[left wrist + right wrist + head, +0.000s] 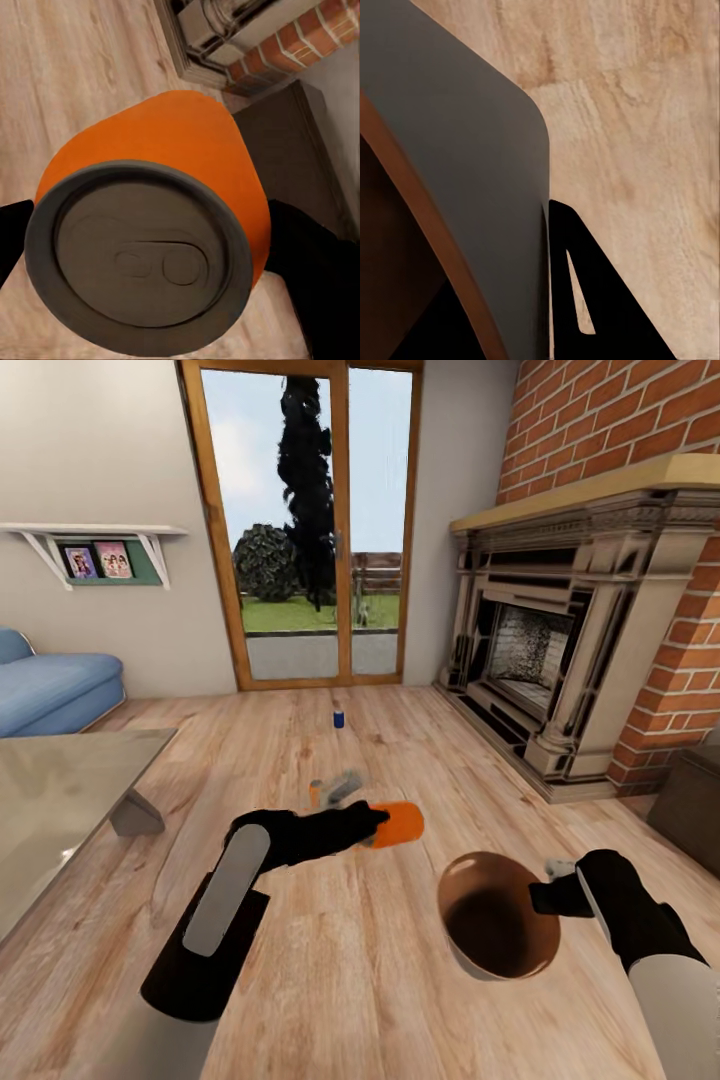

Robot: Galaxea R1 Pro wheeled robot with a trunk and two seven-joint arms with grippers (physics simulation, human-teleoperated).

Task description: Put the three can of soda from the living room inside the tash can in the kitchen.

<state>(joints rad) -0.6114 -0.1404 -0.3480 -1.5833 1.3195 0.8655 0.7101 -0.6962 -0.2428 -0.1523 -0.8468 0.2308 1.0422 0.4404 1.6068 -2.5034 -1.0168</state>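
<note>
Head view looks over a pale wood floor [400, 980] in the living room, with glass doors [305, 520] at 12 o'clock, a brick fireplace [560, 650] at 2 o'clock, a blue sofa [50, 685] at 10 o'clock and a grey desk [60, 800] at 9 o'clock. The left tool [375, 826] is clenched on an orange can [400, 824], held sideways above the floor near the picture's middle. Left wrist view shows this can's [187, 150] grey top facing the camera, with black fingers [300, 247] pressed against both of its sides.

A second orange can [316, 791] lies on the floor just beyond the held one, at about 11 o'clock from it, partly hidden behind a grey shape I cannot identify. The dark blue can [339, 715] stands upright well beyond, toward the doors.

The right tool [552, 894] grips the rim of the trash can [500, 920] at 5 o'clock, whose tan-brown inside faces up. Right wrist view shows the bucket's wall [472, 187] with one black finger [600, 300] touching its outside; the other finger is inside.
</note>
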